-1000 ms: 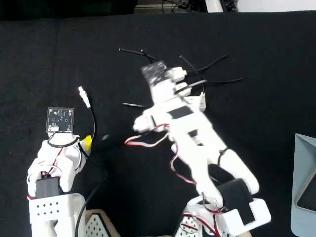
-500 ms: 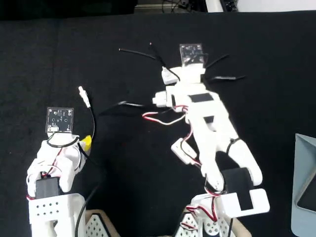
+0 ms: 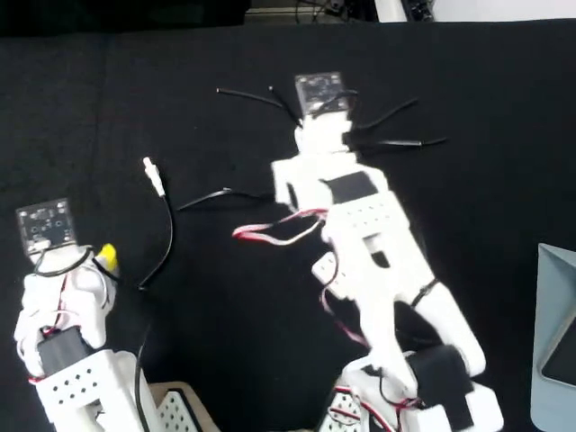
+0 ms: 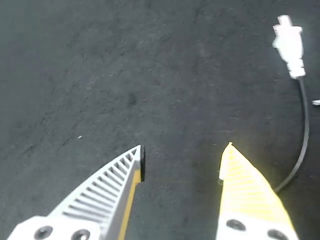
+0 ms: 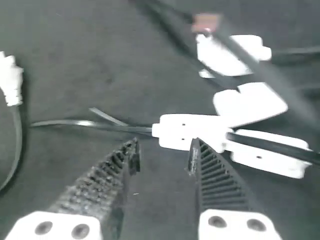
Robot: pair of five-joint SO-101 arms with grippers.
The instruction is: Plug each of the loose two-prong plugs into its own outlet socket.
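A white two-prong plug (image 4: 289,42) on a black cable (image 4: 299,150) lies on the black table, ahead of my left gripper (image 4: 182,156) and off to its yellow finger's side. That gripper is open, with bare table between its fingers. In the high view the same plug (image 3: 153,174) lies between the two arms. My right gripper (image 5: 164,149) is open and hovers just short of a white connector body (image 5: 192,131) with a black cable (image 5: 75,123). Several more white pieces (image 5: 250,102) and cables lie beyond it.
Loose black cables (image 3: 245,94) spread around the right arm's wrist (image 3: 322,93) at the far middle of the table. Another cable (image 3: 216,194) runs left from under that arm. A grey tray (image 3: 551,342) stands at the right edge.
The left arm has swung to the left, away from the plug's cable. The right arm's wrist moved farther out and to the right, then a little back left.
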